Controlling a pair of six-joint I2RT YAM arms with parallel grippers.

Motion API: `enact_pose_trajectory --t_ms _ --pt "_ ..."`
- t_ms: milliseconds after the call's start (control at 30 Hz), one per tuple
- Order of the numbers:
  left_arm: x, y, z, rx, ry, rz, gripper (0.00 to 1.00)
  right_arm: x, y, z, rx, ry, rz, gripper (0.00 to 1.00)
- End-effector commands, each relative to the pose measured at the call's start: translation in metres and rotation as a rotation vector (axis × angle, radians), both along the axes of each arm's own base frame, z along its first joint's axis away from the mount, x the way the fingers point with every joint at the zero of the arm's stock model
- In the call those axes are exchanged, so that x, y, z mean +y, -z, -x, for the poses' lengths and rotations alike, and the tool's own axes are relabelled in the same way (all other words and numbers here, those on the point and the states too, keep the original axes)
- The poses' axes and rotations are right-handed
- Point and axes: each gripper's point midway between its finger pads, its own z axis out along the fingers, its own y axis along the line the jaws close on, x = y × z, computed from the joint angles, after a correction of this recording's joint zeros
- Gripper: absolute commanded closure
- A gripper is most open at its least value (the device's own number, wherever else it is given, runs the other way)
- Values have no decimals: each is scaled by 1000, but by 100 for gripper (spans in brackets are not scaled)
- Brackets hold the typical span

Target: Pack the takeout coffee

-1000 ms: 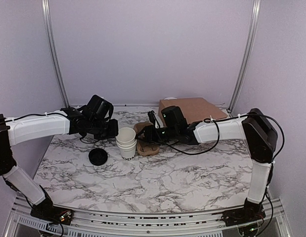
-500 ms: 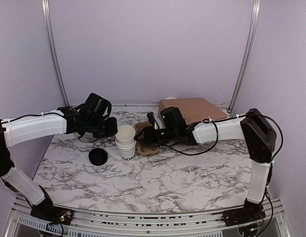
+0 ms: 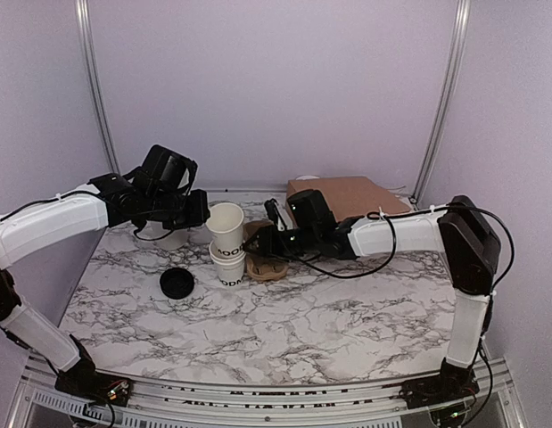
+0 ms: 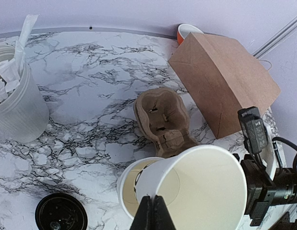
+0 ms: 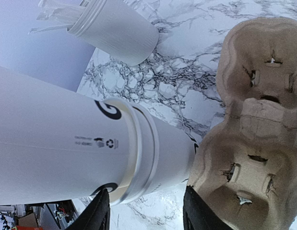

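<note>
Three white paper cups with dark lettering stood nested. My left gripper (image 3: pixel 202 217) (image 4: pixel 152 203) is shut on the near rim of the upper cup (image 3: pixel 226 227) (image 4: pixel 206 187) (image 5: pixel 52 143). That cup hangs tilted, its base still just inside the lower two (image 3: pixel 229 266) (image 4: pixel 125 189) (image 5: pixel 172 148), which stand on the marble. The cups are empty. The black lid (image 3: pixel 177 283) (image 4: pixel 61 212) lies on the table to their left. My right gripper (image 3: pixel 258 241) (image 5: pixel 144 194) is open, with one finger above the other against the lower cups' right side.
A brown pulp cup carrier (image 3: pixel 267 266) (image 4: pixel 162 115) (image 5: pixel 254 120) lies just right of the cups, under my right gripper. A ribbed white tumbler of cutlery (image 3: pixel 166 237) (image 4: pixel 16 105) (image 5: pixel 119 31) stands back left. A brown paper bag (image 3: pixel 347 196) (image 4: pixel 225 81) lies back right.
My left gripper has risen, pulling the upper cup up out of the lower two and tilting it. The right arm has hardly moved.
</note>
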Motion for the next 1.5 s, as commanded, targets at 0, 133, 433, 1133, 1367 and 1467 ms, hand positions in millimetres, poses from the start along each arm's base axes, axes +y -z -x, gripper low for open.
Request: enact_pose_trajectory --t_ms 0,133,433,1133,1367,1467 --pt "9 -29 6 -48 1 -5 100 4 -48 -2 -89 3 -40 50" --pt "12 -44 9 -71 2 7 100 -1 -57 -3 -111 15 -38 50" --pt "14 -64 29 -79 45 71 100 -19 -81 0 -178 53 -28 48" --pt "-93 33 122 48 251 66 100 -150 -121 16 -396 344 197 13" --pt "-131 85 125 84 278 0 100 -178 -126 30 -404 396 189 10" --pt "-142 100 125 101 285 -27 98 -187 -125 36 -404 408 196 9"
